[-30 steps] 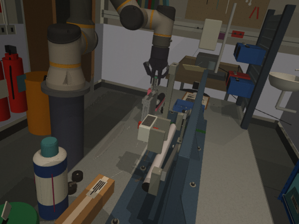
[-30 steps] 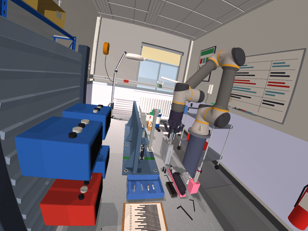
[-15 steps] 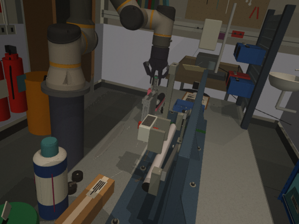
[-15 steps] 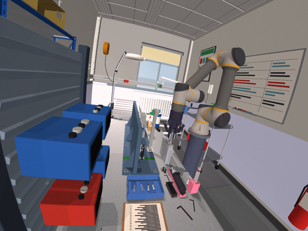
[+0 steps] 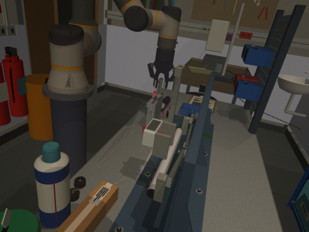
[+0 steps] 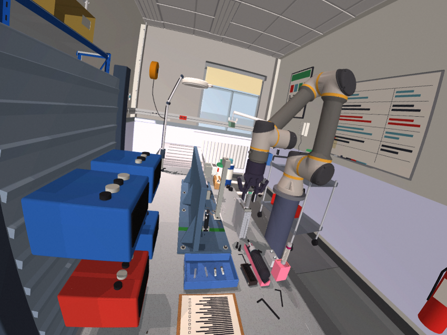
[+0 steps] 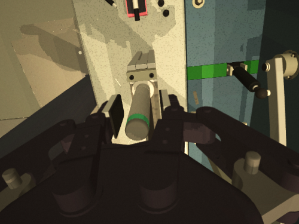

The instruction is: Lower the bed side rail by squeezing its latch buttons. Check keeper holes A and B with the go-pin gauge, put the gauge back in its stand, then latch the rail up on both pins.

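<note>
The go-pin gauge [image 7: 138, 113], a grey cylinder with a green band near its top, stands upright in its grey stand [image 7: 142, 71] on the bench. My gripper [image 7: 137, 116] is straight above it, open and holding nothing, its fingers on either side of the gauge's top end. In the side camera the gripper [image 5: 161, 77] hangs over the gauge [image 5: 160, 85] and its stand [image 5: 152, 107], just left of the blue bed frame [image 5: 197, 129]. The white side rail [image 5: 166, 159] lies low along the frame's near side, and its grey latch blocks [image 5: 162, 142] sit over it.
The tall blue frame panel [image 6: 197, 193] runs down the middle of the bench, with a green mark [image 7: 209, 71] and a black-handled lever [image 7: 248, 80] at its base. A pink tray [image 7: 136, 0] and a blue parts tray [image 6: 210, 272] lie beyond the stand. A white bottle [image 5: 52, 184] and a brown box [image 5: 89, 209] stand near the bench's front corner.
</note>
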You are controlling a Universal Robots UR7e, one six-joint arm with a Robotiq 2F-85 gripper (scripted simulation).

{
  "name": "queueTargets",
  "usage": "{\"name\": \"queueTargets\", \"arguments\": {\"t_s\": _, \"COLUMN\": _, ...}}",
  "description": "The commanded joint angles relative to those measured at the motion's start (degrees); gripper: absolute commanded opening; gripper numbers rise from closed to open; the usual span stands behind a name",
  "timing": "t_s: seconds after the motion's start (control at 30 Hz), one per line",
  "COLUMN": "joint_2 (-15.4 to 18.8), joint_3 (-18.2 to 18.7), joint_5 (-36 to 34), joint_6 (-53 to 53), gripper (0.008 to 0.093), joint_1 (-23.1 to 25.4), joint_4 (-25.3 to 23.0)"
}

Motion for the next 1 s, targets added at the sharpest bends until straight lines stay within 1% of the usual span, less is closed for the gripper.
{"name": "queueTargets", "arguments": {"t_s": 0.0, "joint_2": 0.0, "joint_3": -0.01, "joint_5": 0.0, "joint_6": 0.0, "gripper": 0.0432, "joint_1": 0.0, "joint_4": -0.05}}
{"name": "queueTargets", "arguments": {"t_s": 0.17, "joint_2": 0.09, "joint_3": 0.03, "joint_5": 0.0, "joint_6": 0.0, "gripper": 0.048, "joint_1": 0.0, "joint_4": -0.17}}
{"name": "queueTargets", "arguments": {"t_s": 0.7, "joint_2": 0.02, "joint_3": -0.01, "joint_5": 0.0, "joint_6": 0.0, "gripper": 0.048, "joint_1": 0.0, "joint_4": -0.1}}
{"name": "queueTargets", "arguments": {"t_s": 0.97, "joint_2": -0.55, "joint_3": -0.26, "joint_5": 0.0, "joint_6": 0.0, "gripper": 0.048, "joint_1": 0.0, "joint_4": 0.69}}
